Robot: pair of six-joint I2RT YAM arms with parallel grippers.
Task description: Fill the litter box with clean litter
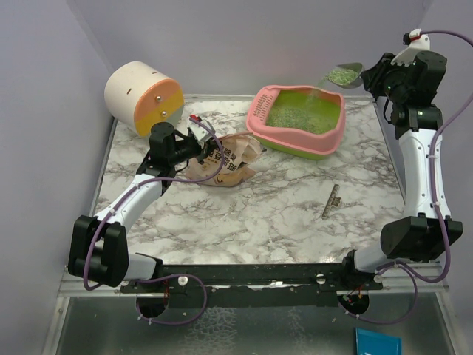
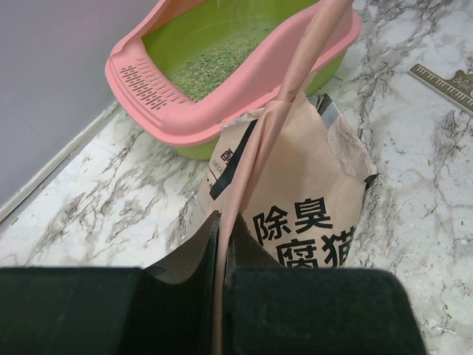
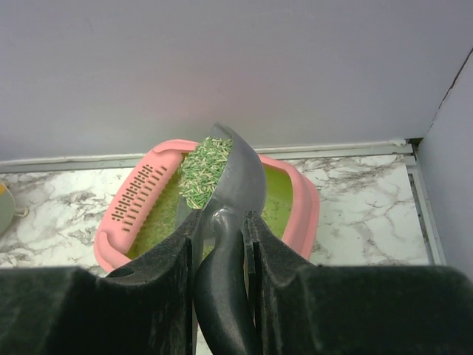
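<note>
The litter box point(image 1: 260, 103), pink slotted rim and lime-green basin, stands at the back centre-right, with green-grey litter point(image 1: 301, 117) lying in it. It also shows in the left wrist view point(image 2: 151, 81) and the right wrist view point(image 3: 140, 192). My right gripper point(image 3: 222, 222) is shut on the handle of a grey scoop point(image 1: 346, 73) held tilted above the box's right end; litter point(image 3: 203, 170) slides off its left side and falls into the basin. My left gripper point(image 2: 222, 225) is shut on the top edge of the beige printed litter bag point(image 1: 225, 159), left of the box.
A cream-and-orange cylinder point(image 1: 144, 96) lies at the back left. A thin ruler-like strip point(image 1: 331, 200) lies on the marble table point(image 1: 281, 214) right of centre. Walls close in the back and sides; the right arm rises along the right edge.
</note>
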